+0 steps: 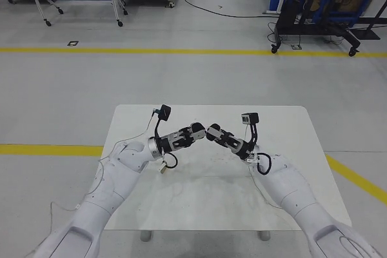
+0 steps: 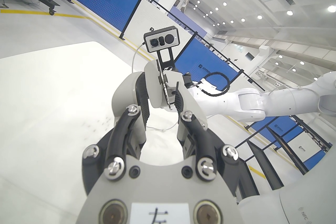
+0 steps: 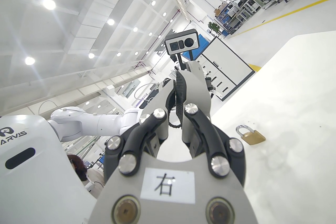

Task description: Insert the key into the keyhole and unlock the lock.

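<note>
A brass padlock (image 3: pixel 252 136) with a silver shackle lies flat on the white table (image 1: pixel 277 129); from above the padlock (image 1: pixel 162 169) shows beneath the left forearm. Both grippers meet tip to tip in the air over the table's middle. My right gripper (image 3: pixel 181 75) is shut, pads pressed together. A thin dark metal piece (image 2: pixel 164 88), seemingly the key, sits at its tips. My left gripper (image 2: pixel 160 80) is open, its fingers (image 2: pixel 131 93) standing on either side of the right gripper's tips. From above, the left gripper (image 1: pixel 198 129) and right gripper (image 1: pixel 211 131) almost touch.
The tabletop has faint scuff marks near its middle (image 1: pixel 200 180). A thin white cord (image 2: pixel 162 129) hangs beside the right arm. Around the table is open floor with yellow lines (image 1: pixel 45 149).
</note>
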### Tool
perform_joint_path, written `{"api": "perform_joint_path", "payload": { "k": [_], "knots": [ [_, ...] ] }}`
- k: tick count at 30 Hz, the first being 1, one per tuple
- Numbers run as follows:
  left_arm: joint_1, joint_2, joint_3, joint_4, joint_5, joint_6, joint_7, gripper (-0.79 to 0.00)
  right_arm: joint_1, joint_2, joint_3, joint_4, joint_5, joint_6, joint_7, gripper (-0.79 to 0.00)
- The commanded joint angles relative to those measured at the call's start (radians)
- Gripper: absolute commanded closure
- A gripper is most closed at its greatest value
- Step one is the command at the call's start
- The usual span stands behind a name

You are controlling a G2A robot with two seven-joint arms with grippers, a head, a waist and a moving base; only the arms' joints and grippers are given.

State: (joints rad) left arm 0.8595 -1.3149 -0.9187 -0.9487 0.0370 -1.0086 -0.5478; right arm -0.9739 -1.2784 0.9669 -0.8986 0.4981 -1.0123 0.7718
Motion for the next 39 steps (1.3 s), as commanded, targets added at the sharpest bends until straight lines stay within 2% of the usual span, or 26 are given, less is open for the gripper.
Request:
{"api": "perform_joint_path", "payload": {
  "k": [1,9,12,31,32,33,34,38,39],
  "knots": [
    [0.000,0.000,0.001,0.000,0.001,0.000,0.003,-0.188,-0.002,-0.004,0.008,0.002,-0.002,0.000,0.006,0.000],
    [-0.005,-0.003,0.014,0.003,0.005,0.005,0.001,-0.120,-0.004,-0.021,0.040,0.020,-0.007,0.000,0.036,0.000],
    [-0.007,-0.004,0.017,0.007,0.004,0.007,0.002,0.000,-0.005,-0.026,0.047,0.024,-0.016,0.000,0.036,0.000],
    [-0.007,0.003,0.010,0.009,-0.043,-0.004,-0.012,0.000,-0.023,-0.034,0.084,0.003,-0.087,0.000,0.036,0.000],
    [-0.007,0.004,0.009,0.009,-0.042,-0.004,-0.013,0.000,-0.023,-0.034,0.087,0.002,-0.089,0.000,0.036,-0.025],
    [-0.007,0.004,0.009,0.008,-0.041,-0.004,-0.012,0.000,-0.024,-0.033,0.089,0.002,-0.090,0.000,0.036,-0.172],
    [-0.007,0.005,0.008,0.008,-0.040,-0.004,-0.012,0.000,-0.025,-0.033,0.091,0.001,-0.092,0.000,0.036,-0.246],
    [-0.007,0.008,0.001,0.005,-0.041,-0.004,-0.013,0.000,-0.026,-0.030,0.096,0.006,-0.105,0.000,0.036,-0.317],
    [-0.006,0.009,0.000,0.004,-0.042,-0.004,-0.013,0.000,-0.025,-0.029,0.096,0.008,-0.110,0.000,0.036,-0.314]
  ]
}}
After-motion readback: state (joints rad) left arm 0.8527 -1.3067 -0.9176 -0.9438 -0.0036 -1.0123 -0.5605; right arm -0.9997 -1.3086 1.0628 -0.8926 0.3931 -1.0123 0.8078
